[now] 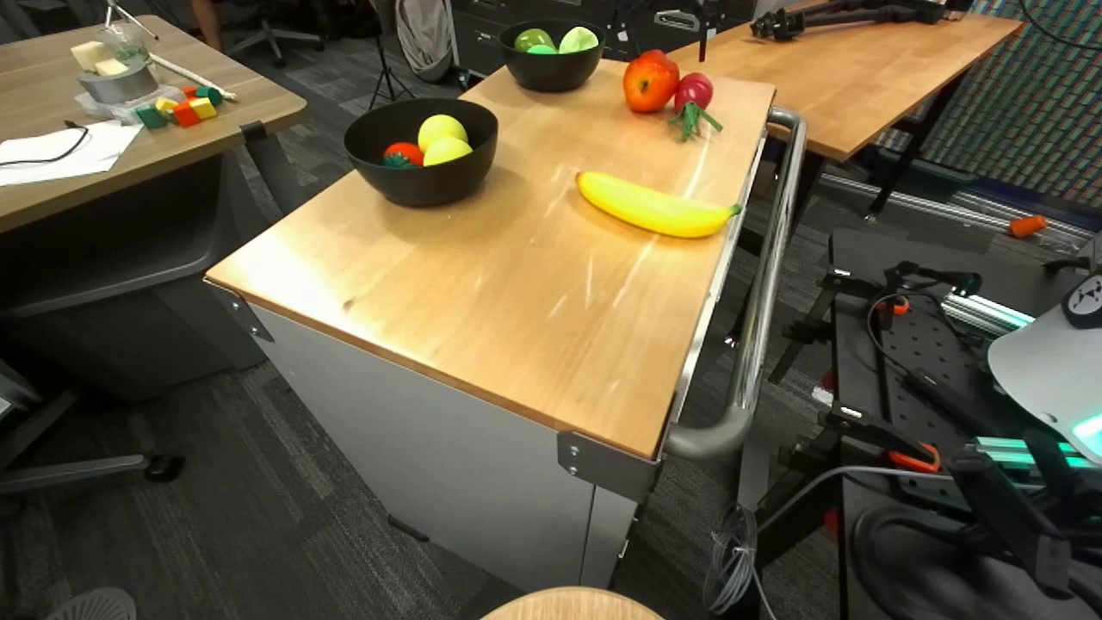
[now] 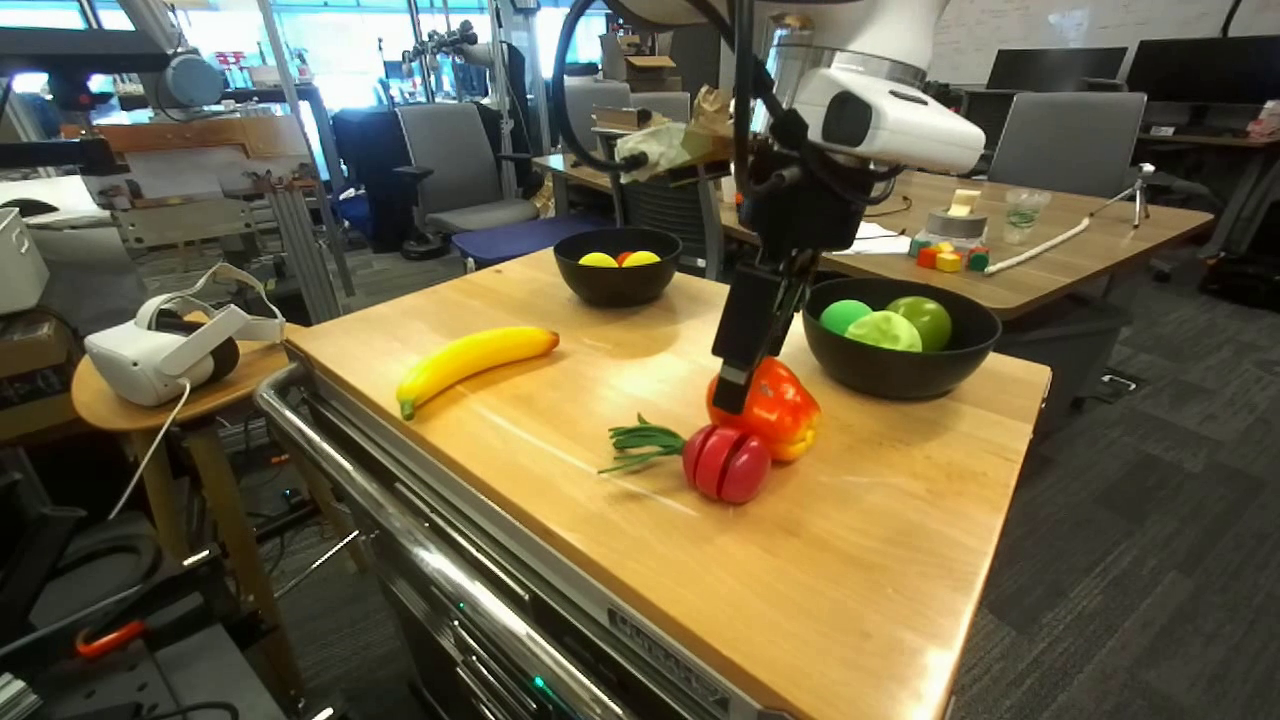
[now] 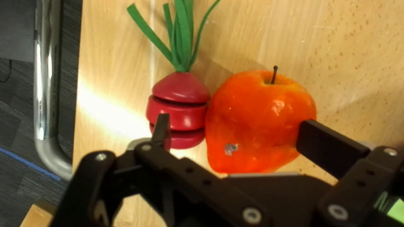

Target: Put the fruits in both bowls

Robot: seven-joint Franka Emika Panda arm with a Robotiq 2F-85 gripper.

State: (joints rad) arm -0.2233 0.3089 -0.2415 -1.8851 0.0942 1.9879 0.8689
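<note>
My gripper point(image 3: 234, 130) is open and empty above an orange-red pepper-like fruit point(image 3: 258, 107) with a dark stem. One finger overlaps the fruit's right side in the wrist view; the other overlaps a sliced red radish point(image 3: 178, 113) with green leaves beside it. Contact cannot be told. In an exterior view the gripper point(image 2: 745, 375) points down at the fruit point(image 2: 785, 405) and radish point(image 2: 725, 463). A yellow banana point(image 1: 654, 207) lies near the handle edge. One black bowl point(image 1: 362, 168) holds two yellow fruits and a red one. Another black bowl point(image 2: 900, 375) holds green fruits.
The wooden tabletop point(image 1: 482, 275) has a metal handle rail point(image 1: 775, 258) along one side. The bowl of green fruits stands close to the gripper. A desk point(image 2: 1090, 225) with coloured blocks point(image 2: 945, 258) stands beyond the table.
</note>
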